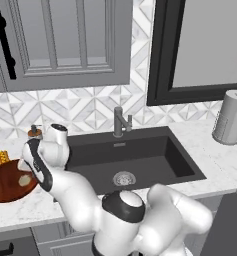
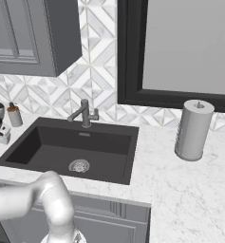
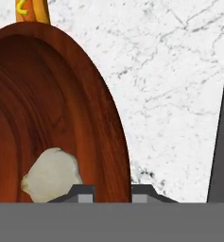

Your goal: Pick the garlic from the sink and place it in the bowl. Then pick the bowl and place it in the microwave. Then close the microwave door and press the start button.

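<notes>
The reddish-brown wooden bowl (image 1: 5,186) rests on the marble counter left of the sink (image 1: 140,155), and its rim fills the left of the hand view (image 3: 61,108). Inside it lies the pale garlic (image 1: 24,180) (image 3: 49,176). My gripper (image 1: 27,168) hangs over the bowl's right edge. In the hand view the gripper (image 3: 112,194) is shut on the bowl's rim, with one fingertip inside the bowl next to the garlic and the other outside it. The microwave is out of view.
The dark sink has a steel drain (image 1: 123,178) and a grey faucet (image 1: 121,121). A small bottle (image 1: 35,131) and an orange-yellow item (image 1: 1,157) stand behind the bowl. A paper towel roll (image 1: 230,117) stands at the right. Grey wall cabinets hang above.
</notes>
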Motion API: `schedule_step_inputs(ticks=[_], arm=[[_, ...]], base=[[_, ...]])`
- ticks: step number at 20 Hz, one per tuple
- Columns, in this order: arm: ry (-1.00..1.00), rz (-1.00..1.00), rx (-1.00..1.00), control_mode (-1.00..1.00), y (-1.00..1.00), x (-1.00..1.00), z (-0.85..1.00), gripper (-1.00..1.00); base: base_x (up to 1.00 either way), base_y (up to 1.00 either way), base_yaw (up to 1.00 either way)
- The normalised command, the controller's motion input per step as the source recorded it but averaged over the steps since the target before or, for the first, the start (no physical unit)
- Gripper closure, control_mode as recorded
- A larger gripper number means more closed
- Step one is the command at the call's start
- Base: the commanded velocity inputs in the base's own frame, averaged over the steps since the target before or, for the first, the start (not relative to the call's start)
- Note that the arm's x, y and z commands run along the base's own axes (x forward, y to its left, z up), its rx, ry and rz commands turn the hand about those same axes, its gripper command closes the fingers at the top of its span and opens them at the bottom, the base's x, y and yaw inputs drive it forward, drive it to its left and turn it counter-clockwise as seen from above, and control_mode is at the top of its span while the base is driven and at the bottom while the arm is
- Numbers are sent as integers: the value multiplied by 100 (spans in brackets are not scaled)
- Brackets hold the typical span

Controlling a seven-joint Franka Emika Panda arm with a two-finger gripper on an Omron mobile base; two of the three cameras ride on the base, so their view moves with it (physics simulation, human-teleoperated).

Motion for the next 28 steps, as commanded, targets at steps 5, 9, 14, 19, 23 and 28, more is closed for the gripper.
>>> schedule_step_inputs(ticks=[5,9,14,19,23,28], arm=[[-1,-2,6,-100,-75,-55,56,100],[-1,-4,4,-100,-83,-54,67,100],[-7,-9,0,-100,-89,-39,74,100],[-7,-15,0,-100,-85,-31,65,100],[-3,-15,0,-100,-79,-19,42,100],[1,-18,1,-100,-62,-1,23,100]], base=[[0,0,0],[0,0,0],[0,0,0],[0,0,0],[0,0,0],[0,0,0]])
